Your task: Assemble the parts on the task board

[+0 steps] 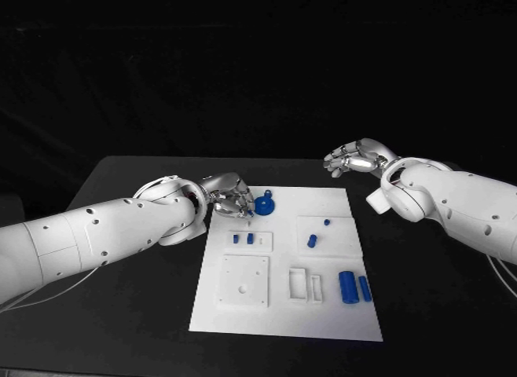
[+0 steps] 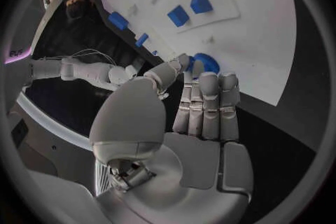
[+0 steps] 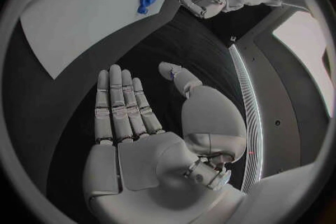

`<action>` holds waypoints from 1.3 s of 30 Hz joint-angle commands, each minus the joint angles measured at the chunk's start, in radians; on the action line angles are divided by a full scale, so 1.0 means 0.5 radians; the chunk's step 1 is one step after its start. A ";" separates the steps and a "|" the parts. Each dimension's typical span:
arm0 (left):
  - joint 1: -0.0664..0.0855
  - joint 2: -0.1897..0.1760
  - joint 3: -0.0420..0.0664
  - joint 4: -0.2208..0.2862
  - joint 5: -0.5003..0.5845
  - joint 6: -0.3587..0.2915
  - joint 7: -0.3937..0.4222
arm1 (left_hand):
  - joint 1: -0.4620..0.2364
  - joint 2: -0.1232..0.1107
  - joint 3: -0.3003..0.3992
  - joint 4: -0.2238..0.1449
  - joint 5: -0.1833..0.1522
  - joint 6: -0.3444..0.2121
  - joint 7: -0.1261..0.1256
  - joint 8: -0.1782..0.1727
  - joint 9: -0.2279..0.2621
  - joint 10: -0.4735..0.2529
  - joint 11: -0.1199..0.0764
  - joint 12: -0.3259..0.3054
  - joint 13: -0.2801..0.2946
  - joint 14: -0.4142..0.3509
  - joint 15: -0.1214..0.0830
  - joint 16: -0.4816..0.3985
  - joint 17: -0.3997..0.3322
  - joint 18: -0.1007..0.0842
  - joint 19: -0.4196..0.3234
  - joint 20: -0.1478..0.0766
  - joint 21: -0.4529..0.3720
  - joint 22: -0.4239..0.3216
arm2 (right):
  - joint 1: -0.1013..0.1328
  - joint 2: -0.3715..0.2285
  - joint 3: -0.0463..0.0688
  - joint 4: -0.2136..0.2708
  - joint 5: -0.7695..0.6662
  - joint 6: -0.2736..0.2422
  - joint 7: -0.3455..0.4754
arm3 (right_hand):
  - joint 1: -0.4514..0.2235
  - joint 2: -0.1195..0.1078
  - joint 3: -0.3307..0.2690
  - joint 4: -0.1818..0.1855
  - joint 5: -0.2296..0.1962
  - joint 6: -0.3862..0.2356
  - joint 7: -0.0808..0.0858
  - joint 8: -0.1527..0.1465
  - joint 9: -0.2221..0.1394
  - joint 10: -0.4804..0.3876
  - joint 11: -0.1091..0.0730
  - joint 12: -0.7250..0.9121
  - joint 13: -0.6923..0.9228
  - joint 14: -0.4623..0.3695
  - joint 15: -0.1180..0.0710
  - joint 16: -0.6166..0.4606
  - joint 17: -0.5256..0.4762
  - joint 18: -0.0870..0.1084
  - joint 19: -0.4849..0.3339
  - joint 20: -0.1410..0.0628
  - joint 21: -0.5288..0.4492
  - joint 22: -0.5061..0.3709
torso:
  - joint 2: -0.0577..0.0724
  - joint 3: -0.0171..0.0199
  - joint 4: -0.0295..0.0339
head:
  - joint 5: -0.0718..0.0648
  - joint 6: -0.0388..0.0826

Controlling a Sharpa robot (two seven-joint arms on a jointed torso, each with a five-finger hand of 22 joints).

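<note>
Task board point(image 1: 284, 314) flat white plate; left hand point(image 1: 228, 201) pinching small blue piece point(image 1: 264, 207); right hand point(image 1: 355, 159) spread, empty.

A black surface point(image 1: 134, 306) with a matte top and rounded far corners fills the lower part of the head view. Behind it and to both sides hangs a black backdrop point(image 1: 258, 71), faintly creased like cloth, with no wall, window or lamp to be made out. Even light falls on the surface from above, leaving the surroundings dark. In the right wrist view black lies beyond the surface's edge
</note>
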 commanded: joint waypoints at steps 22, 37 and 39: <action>-0.003 -0.017 -0.005 -0.015 -0.046 0.077 0.001 | -0.005 0.016 0.009 -0.008 0.013 0.014 0.000 0.006 0.000 0.037 0.012 -0.012 0.003 0.018 -0.005 0.009 -0.003 0.061 0.013 -0.067 0.017 0.039 | 0.000 -0.001 0.001 0.001 0.001 0.017 0.016 | 0.002 0.019 0.011 -0.005 0.009 -0.017 0.066 0.010 -0.004 -0.011 0.005 0.009 -0.004 0.002 0.011 -0.011 -0.002 0.012 -0.011 0.002 -0.014 0.002 | 0.004 0.0003 -0.010 | 0.021 -0.006; -0.035 0.018 -0.028 -0.073 -0.087 0.081 0.014 | -0.006 0.018 0.010 -0.009 0.014 0.013 0.000 0.005 -0.002 0.039 0.012 -0.016 0.004 0.020 -0.006 0.009 -0.004 0.061 0.016 -0.068 0.018 0.038 | 0.000 -0.007 0.001 -0.001 0.001 0.018 0.015 | 0.002 0.020 0.011 -0.006 0.009 -0.017 0.066 0.011 -0.004 -0.011 0.005 0.009 -0.005 0.002 0.011 -0.012 -0.002 0.012 -0.010 0.002 -0.015 0.002 | 0.003 0.0029 -0.008 | 0.014 -0.021; -0.039 0.025 -0.033 -0.075 -0.088 0.082 0.015 | -0.007 0.018 0.010 -0.009 0.014 0.013 0.000 0.004 -0.002 0.039 0.012 -0.016 0.004 0.020 -0.006 0.009 -0.004 0.061 0.016 -0.068 0.018 0.038 | 0.000 -0.007 0.001 -0.002 0.001 0.018 0.015 | 0.002 0.020 0.011 -0.006 0.009 -0.017 0.066 0.011 -0.004 -0.011 0.005 0.009 -0.005 0.002 0.011 -0.012 -0.002 0.012 -0.010 0.002 -0.015 0.002 | 0.003 0.0028 -0.008 | 0.015 -0.020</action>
